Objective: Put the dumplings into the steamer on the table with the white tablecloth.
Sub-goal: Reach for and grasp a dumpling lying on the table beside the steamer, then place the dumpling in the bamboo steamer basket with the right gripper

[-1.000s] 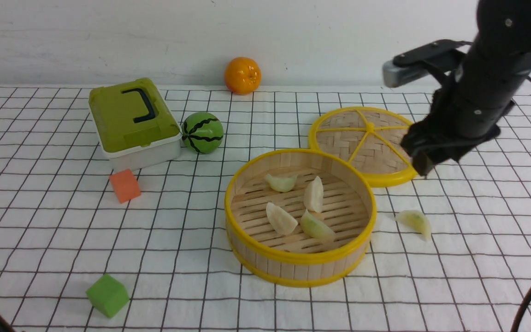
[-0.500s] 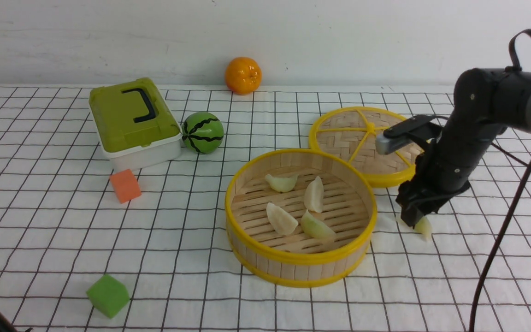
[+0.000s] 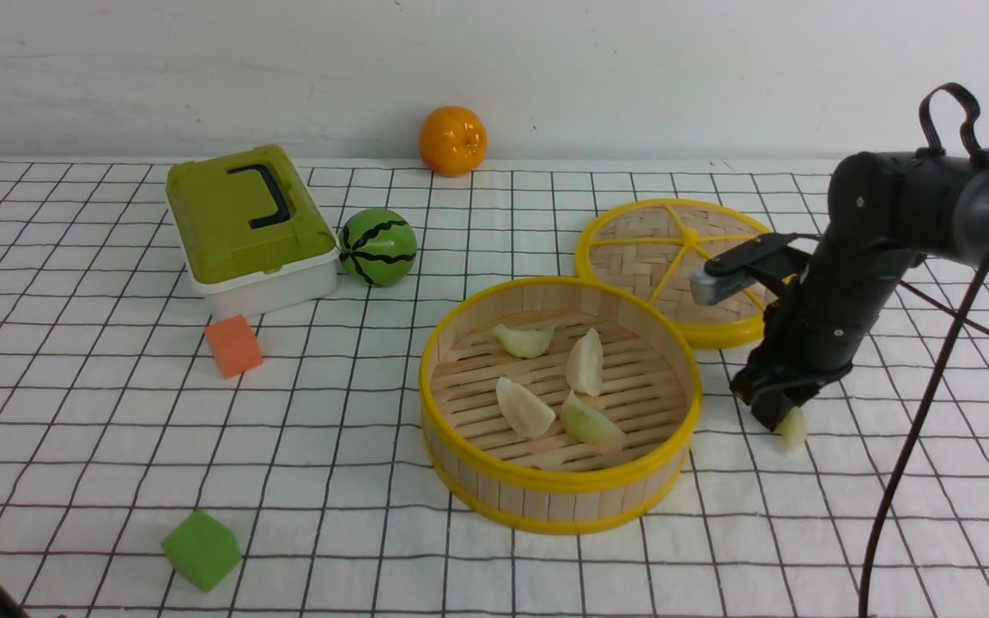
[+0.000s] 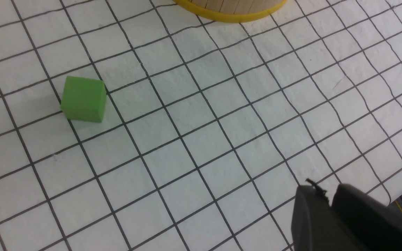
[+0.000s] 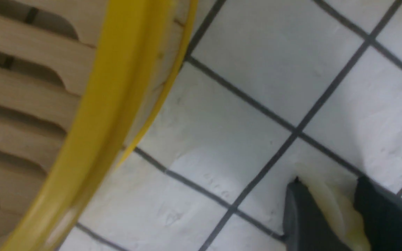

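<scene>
Last dumpling (image 3: 793, 427), just right of the steamer (image 3: 546, 498) — right gripper (image 3: 776, 419) looks pinched onto it. Next: lift up and over, release inside.

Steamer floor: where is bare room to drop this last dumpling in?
The widest bare slats lie on the right side of the steamer, between the upright dumpling and the right wall. A smaller patch sits between the left wall and the left front dumpling. The middle is crowded: those two and a greenish dumpling bunch there. Another dumpling lies by the back wall.
</scene>
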Action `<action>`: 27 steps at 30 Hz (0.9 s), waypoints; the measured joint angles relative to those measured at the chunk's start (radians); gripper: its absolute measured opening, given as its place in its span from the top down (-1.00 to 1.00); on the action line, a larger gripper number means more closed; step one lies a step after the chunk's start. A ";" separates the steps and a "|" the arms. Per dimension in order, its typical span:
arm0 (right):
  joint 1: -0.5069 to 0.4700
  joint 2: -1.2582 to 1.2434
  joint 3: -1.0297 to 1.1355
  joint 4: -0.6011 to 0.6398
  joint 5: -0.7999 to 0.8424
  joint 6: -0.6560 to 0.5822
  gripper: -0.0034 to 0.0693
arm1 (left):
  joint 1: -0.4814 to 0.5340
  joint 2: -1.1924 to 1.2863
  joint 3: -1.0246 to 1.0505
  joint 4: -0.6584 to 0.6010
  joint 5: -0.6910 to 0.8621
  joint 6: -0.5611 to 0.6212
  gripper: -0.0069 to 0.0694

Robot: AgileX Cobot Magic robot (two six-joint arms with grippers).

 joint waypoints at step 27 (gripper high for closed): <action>0.278 0.029 -0.223 -0.061 0.082 0.283 0.33 | 0.000 -0.017 0.000 0.052 0.070 0.029 0.54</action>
